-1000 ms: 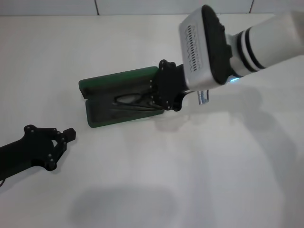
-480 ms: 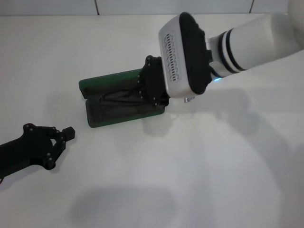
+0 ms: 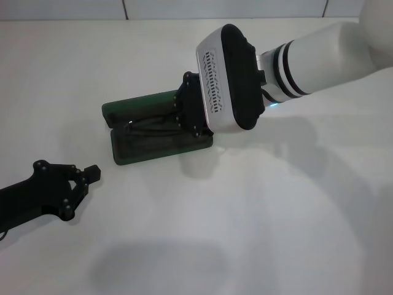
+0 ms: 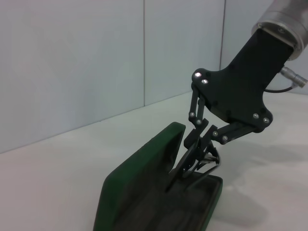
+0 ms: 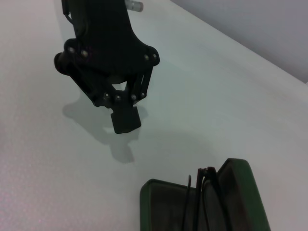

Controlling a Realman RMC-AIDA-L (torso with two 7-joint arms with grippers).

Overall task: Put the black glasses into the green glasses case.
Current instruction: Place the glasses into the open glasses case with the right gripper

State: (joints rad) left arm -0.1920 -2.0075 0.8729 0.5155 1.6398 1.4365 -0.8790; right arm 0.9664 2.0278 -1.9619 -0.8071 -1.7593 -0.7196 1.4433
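Observation:
The green glasses case (image 3: 138,106) lies open left of the table's middle, lid tilted up at the back, grey-lined base (image 3: 153,147) in front. My right gripper (image 3: 179,121) hangs over the case's right end, shut on the black glasses (image 3: 147,123), which slant down into the case along the hinge. In the left wrist view, the right gripper's fingers (image 4: 199,140) pinch the glasses (image 4: 195,164) above the lining (image 4: 159,211). The right wrist view catches the temple arms (image 5: 199,192) inside the case (image 5: 240,192). My left gripper (image 3: 89,174) rests shut near the table's front left.
A white tabletop (image 3: 276,215) stretches around the case. A tiled wall edge (image 3: 184,9) runs along the back. The left gripper (image 5: 126,119) sits a short way in front of the case.
The right arm has swung left over the case, carrying the glasses toward the hinge and the case's left end. The left gripper has barely shifted.

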